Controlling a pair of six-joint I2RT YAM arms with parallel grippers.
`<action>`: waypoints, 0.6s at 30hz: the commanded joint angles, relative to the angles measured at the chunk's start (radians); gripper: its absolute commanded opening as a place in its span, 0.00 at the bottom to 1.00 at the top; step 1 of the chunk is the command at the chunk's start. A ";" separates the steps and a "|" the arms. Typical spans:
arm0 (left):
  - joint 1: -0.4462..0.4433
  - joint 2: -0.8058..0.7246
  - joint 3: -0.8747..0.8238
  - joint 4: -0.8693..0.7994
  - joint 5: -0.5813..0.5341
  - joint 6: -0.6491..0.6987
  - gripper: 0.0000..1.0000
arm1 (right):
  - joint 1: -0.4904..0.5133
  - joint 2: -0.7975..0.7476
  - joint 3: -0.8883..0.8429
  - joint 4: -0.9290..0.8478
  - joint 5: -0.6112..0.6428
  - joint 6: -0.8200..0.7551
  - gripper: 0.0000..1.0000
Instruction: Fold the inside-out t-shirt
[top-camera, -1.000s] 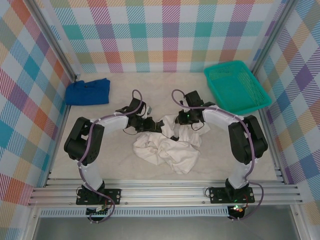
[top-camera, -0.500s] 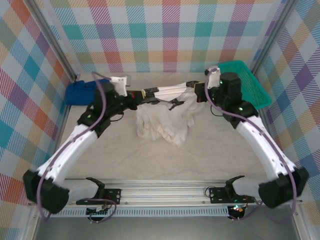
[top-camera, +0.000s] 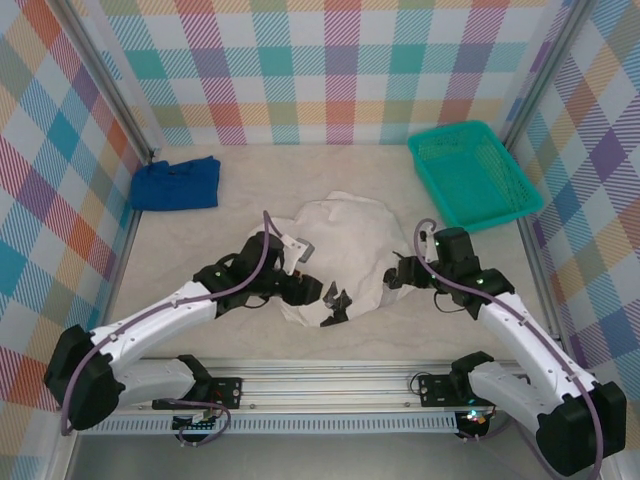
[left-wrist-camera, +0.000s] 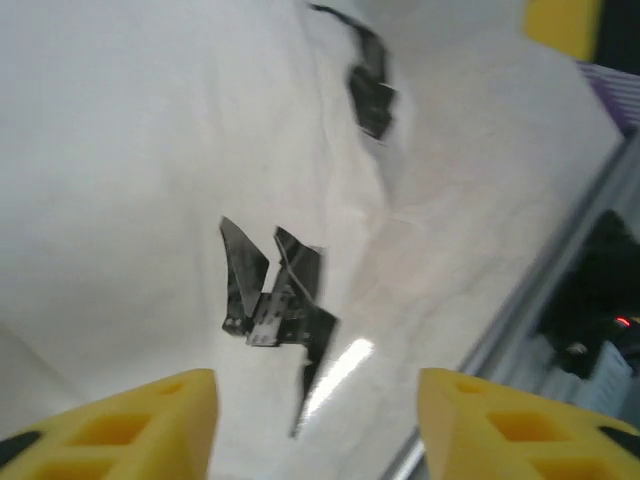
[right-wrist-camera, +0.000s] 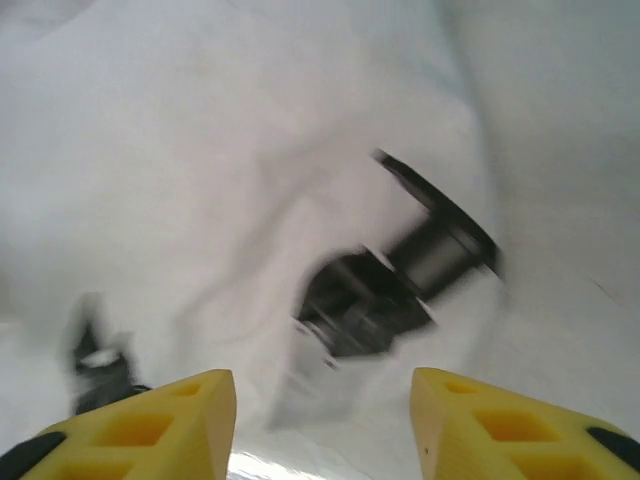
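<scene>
**Beige speckled table** (top-camera: 180, 240): holds all items listed.
- **White soft cotton short-sleeved t-shirt** (top-camera: 340, 235): spread mostly flat, with some wrinkles, at the table's centre.
- **Left gripper** (top-camera: 330, 303): just near of the table's centre, yellow fingers (left-wrist-camera: 150, 420) parted, nothing between them.
- **Right gripper** (top-camera: 397, 276): right of the table's centre, fingers parted, empty.
- **Folded blue cloth** (top-camera: 177, 183): the table's far-left corner.
- **Teal plastic mesh basket** (top-camera: 475, 175): the table's far-right corner.

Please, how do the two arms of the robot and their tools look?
Both the left arm and the right arm have white links and black joints, with a purple cable along each. The left tool and right tool have yellow fingers with square recesses.
</scene>
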 joint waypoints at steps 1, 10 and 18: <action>0.063 -0.106 -0.009 -0.044 -0.271 -0.096 0.68 | 0.090 0.112 0.085 0.223 -0.131 -0.054 0.53; 0.449 0.057 -0.078 0.026 -0.136 -0.336 0.69 | 0.379 0.680 0.438 0.313 -0.076 -0.172 0.61; 0.480 0.292 -0.059 0.228 0.032 -0.405 0.64 | 0.440 1.047 0.676 0.351 0.020 -0.127 0.70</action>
